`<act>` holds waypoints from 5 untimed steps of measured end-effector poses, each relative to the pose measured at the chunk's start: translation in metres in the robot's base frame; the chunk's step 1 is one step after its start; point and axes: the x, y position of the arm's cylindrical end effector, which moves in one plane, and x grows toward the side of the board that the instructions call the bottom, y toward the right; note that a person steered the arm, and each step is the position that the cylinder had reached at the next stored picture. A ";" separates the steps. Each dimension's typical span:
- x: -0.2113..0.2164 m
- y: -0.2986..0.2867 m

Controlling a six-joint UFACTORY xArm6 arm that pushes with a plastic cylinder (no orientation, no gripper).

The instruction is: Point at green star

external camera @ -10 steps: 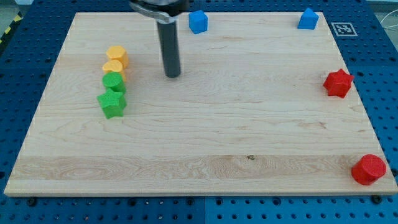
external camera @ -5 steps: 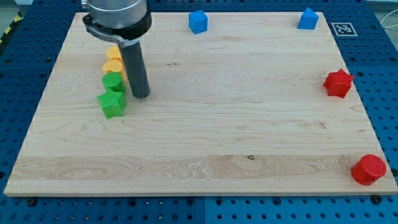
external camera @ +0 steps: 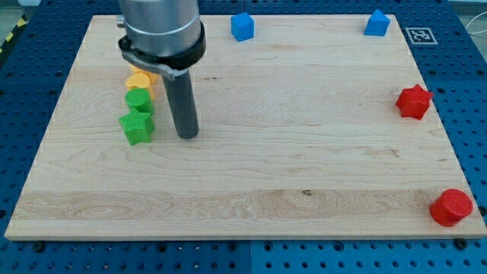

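Observation:
The green star lies on the wooden board at the view's left, at the lower end of a short column of blocks. Above it sits a green round block, then yellow blocks partly hidden by the arm. My tip rests on the board just to the right of the green star, a small gap apart from it.
A blue cube and another blue block sit near the board's top edge. A red star is at the right edge and a red round block at the lower right corner.
My tip has moved left and down the view, from the upper middle of the board to just right of the green star. No block has moved.

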 end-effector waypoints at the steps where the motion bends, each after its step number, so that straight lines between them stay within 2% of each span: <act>1: 0.015 -0.003; 5: 0.017 -0.047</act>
